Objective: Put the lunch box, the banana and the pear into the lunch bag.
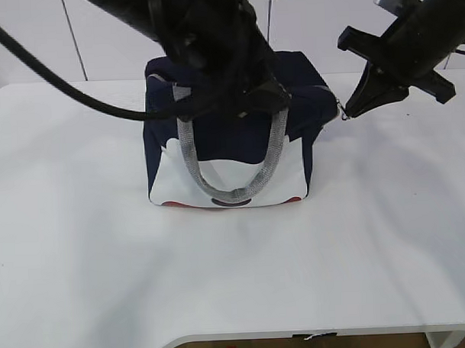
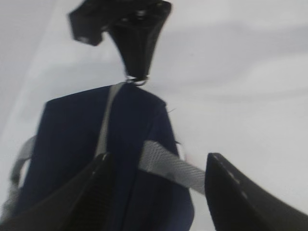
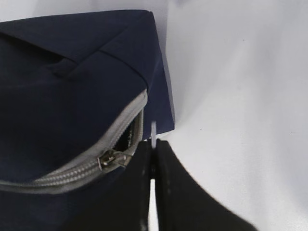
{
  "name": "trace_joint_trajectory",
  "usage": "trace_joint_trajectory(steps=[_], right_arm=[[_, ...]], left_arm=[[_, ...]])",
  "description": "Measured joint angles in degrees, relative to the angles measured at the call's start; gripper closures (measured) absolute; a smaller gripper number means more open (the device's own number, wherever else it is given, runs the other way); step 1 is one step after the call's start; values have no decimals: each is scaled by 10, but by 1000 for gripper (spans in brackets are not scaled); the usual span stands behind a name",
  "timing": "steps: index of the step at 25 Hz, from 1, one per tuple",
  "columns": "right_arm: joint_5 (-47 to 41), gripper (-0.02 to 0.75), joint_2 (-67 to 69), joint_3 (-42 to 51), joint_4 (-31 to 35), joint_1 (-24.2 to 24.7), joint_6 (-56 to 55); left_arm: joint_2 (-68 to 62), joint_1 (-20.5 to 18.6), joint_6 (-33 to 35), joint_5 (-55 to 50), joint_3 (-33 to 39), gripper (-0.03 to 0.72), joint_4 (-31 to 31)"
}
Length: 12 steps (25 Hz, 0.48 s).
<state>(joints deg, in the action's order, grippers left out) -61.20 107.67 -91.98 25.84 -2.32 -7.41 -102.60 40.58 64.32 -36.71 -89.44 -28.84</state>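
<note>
While the lunch bag stands upright near the middle of the white bench, both arms work at its top. One grey webbing handle hangs down over the bag's white-and-red patterned side. At the bag's right upper corner, the right gripper has its fingers pinched together on the metal ring pull, just beside the grey zipper slider. Above the bag's top, the left gripper has its fingers spread apart, with the dark fabric and another handle strap lying between them; whether they touch the bag cannot be told.
</note>
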Motion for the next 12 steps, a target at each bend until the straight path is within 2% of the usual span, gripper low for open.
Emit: trace_joint_trajectory(steps=[3,6,12], right_arm=[[0,731,0,0,0,0,0],[0,731,0,0,3,0,0],[-2,731,0,0,25,0,1]], left_arm=[[-34,0,2,-55,-45,228,-1],[-59,0,1,-102,-69,231,25],[-71,0,1,-83,-74,300,71]])
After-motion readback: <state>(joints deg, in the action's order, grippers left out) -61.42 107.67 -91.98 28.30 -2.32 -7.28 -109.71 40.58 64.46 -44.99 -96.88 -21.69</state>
